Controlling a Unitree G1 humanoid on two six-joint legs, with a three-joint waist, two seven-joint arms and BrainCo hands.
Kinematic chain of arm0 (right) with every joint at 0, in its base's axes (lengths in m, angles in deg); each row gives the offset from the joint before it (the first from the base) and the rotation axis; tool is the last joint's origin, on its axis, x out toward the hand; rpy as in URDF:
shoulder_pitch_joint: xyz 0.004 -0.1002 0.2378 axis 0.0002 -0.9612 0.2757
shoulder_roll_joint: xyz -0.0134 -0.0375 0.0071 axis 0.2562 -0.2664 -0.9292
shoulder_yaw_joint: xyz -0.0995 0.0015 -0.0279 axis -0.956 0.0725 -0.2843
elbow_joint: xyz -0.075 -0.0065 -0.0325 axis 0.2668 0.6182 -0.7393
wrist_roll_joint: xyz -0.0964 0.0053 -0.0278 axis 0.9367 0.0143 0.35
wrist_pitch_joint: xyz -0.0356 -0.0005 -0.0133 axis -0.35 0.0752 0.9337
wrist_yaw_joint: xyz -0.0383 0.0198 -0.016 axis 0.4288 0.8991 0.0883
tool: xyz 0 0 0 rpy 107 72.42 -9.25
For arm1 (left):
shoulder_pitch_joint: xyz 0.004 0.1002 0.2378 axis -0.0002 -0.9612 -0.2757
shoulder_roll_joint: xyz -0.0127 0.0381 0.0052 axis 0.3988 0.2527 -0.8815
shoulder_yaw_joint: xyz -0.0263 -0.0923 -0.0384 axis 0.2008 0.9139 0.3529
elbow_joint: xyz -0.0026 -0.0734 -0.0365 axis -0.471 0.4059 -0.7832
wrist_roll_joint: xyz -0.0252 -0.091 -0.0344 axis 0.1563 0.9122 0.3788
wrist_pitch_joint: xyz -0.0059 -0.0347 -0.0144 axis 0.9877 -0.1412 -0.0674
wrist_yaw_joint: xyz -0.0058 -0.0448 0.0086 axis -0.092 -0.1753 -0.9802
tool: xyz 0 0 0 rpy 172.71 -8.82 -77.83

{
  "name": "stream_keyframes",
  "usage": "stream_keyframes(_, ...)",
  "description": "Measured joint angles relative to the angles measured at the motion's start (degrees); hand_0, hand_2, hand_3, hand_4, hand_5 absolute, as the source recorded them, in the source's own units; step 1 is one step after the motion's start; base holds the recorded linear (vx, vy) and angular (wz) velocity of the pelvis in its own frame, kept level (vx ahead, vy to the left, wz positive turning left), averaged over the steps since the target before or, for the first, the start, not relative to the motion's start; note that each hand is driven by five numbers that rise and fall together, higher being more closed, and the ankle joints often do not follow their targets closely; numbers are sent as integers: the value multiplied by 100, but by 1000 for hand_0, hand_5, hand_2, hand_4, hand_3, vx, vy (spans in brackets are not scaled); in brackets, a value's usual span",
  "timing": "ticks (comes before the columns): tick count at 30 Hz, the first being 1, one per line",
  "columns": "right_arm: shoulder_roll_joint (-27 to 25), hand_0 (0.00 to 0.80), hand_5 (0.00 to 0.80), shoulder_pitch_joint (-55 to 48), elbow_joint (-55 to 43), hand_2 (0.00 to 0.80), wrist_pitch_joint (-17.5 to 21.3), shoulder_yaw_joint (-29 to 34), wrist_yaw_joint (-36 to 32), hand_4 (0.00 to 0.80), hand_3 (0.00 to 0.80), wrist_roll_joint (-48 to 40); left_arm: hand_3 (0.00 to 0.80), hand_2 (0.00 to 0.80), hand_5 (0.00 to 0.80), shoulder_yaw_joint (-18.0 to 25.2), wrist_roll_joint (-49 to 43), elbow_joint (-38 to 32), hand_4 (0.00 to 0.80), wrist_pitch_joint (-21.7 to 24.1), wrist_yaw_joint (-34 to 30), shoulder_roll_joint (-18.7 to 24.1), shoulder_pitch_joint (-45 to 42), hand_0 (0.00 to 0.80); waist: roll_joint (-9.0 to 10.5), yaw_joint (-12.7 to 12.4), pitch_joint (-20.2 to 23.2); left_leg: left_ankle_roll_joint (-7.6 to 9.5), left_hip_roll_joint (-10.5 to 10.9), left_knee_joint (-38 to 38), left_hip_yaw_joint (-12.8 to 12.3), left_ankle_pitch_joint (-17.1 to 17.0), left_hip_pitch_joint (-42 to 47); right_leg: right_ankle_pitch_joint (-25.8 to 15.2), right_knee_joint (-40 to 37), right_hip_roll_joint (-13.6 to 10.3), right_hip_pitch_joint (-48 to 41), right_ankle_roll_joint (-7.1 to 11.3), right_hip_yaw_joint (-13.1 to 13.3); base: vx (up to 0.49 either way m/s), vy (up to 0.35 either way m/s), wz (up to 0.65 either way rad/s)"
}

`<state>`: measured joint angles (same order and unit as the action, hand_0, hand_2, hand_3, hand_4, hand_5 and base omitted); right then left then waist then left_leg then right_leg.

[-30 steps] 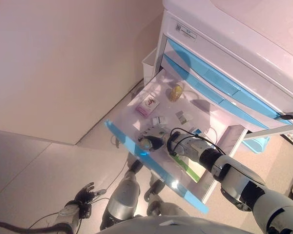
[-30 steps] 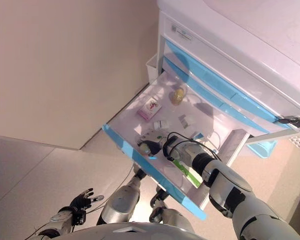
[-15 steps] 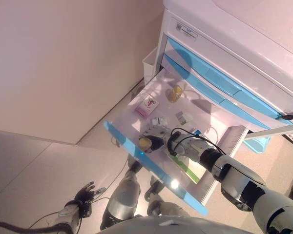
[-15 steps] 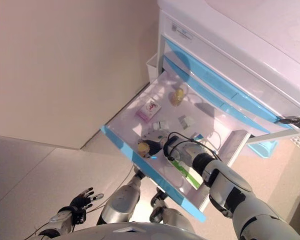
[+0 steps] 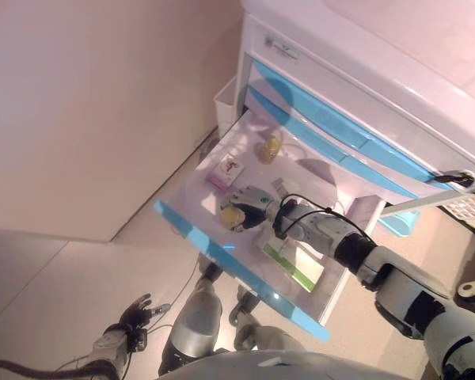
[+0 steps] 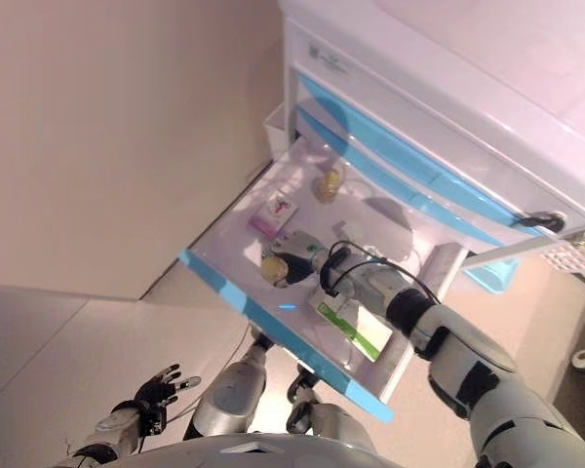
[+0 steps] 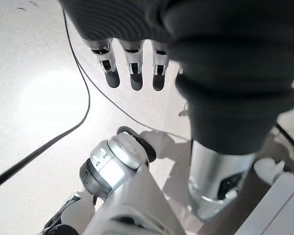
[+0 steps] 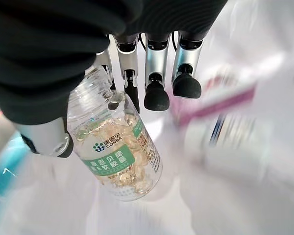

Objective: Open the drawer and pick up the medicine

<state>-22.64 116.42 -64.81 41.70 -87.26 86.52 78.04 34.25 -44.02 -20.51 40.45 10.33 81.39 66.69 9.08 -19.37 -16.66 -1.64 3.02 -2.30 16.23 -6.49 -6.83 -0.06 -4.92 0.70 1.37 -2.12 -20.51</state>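
The cabinet's lower drawer (image 5: 222, 261) stands pulled out, white with a blue front. My right hand (image 5: 253, 204) is inside it, shut on a clear medicine bottle (image 5: 232, 215) of yellow capsules with a green label. In the right wrist view the bottle (image 8: 120, 156) sits between the thumb and the fingers (image 8: 157, 73), clear of the drawer floor. My left hand (image 5: 134, 317) hangs low by the floor, and its fingers (image 7: 132, 63) are straight and empty.
The drawer also holds a second yellow bottle (image 5: 269, 148) at the back, a pink box (image 5: 225, 169) and a green-and-white box (image 5: 293, 265). Closed blue drawers (image 5: 332, 119) are above. A white bin (image 5: 226, 103) hangs on the cabinet's side, next to the wall.
The camera has shifted, so the whole scene sits further left. My right hand has closed on the bottle near the drawer's front and raised it a little. The left hand has not moved.
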Motion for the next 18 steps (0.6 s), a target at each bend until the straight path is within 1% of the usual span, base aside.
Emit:
stream_keyframes(1,-156,800,800,-20,-476,800,-87,292,-162,800,800,-309,0,0,0,43,-2,6,0,-17,31,8,-79,0,53,129,33,-1,-10,-34,-103,13,136,-18,-22,-1,-93,25,110,43,50,-50)
stream_keyframes(2,-246,800,800,-75,-744,800,-168,519,-312,800,800,-461,0,0,0,76,-5,11,0,-23,32,7,-116,0,80,212,53,20,-9,-43,-174,31,211,-18,-20,-6,-153,25,167,46,49,-47)
stream_keyframes(3,-424,800,800,-147,-1124,800,-296,820,-539,800,800,-700,0,0,0,134,-7,-8,0,-19,37,11,-150,0,123,314,85,61,-12,-44,-261,74,312,-19,-13,-8,-208,26,278,53,45,-44)
stream_keyframes(5,-856,800,800,-341,-1850,800,-560,1400,-1167,800,800,-1499,0,0,0,286,-14,1,0,-9,80,33,-210,0,257,479,242,88,-19,-44,-424,124,357,-34,-11,-13,-201,35,439,62,31,-45)
stream_keyframes(6,-1054,800,800,-367,-2068,800,-631,1641,-1459,800,800,-1840,0,0,0,300,-17,7,0,-16,92,49,-222,0,298,577,276,109,-24,-48,-512,138,429,-41,-9,-16,-237,36,527,60,18,-43)
stream_keyframes(8,-1387,800,800,-422,-2344,800,-759,2104,-1988,800,800,-2517,0,0,0,346,-76,12,0,-34,95,42,-252,0,304,748,374,146,-18,-56,-653,181,563,-47,-16,-30,-334,42,654,38,2,-36)
stream_keyframes(10,-1677,800,800,-420,-2421,800,-839,2363,-2420,800,800,-3147,0,0,0,395,-118,22,0,-45,98,34,-250,0,279,865,513,165,-16,-94,-729,199,655,-63,-28,-32,-374,56,762,29,3,-27)
stream_keyframes(12,-1982,800,800,-389,-2393,800,-1015,2574,-2873,800,800,-3954,0,0,0,400,-128,47,0,-53,102,28,-254,0,228,900,666,171,-25,-143,-844,204,729,-85,-28,-26,-389,46,887,26,2,-29)
stream_keyframes(14,-2181,800,800,-137,-2030,800,-1078,2588,-3248,800,800,-4564,0,0,0,398,-200,122,0,-78,105,22,-257,0,162,1034,787,173,-25,-166,-890,208,782,-87,-28,-22,-419,48,908,31,-3,-14)
stream_keyframes(17,-2375,800,800,250,-1288,800,-1200,2589,-3552,800,800,-5026,0,0,0,396,-219,175,0,-93,107,21,-336,0,92,1063,885,181,-69,-227,-939,231,969,-69,-31,-11,-555,76,989,46,2,-12)
stream_keyframes(18,-2401,800,800,354,-1118,800,-1199,2589,-3581,800,800,-5100,0,0,0,396,-221,177,0,-94,107,20,-380,0,88,1076,912,146,-90,-227,-956,257,987,-69,-31,-3,-565,76,1008,56,12,-11)
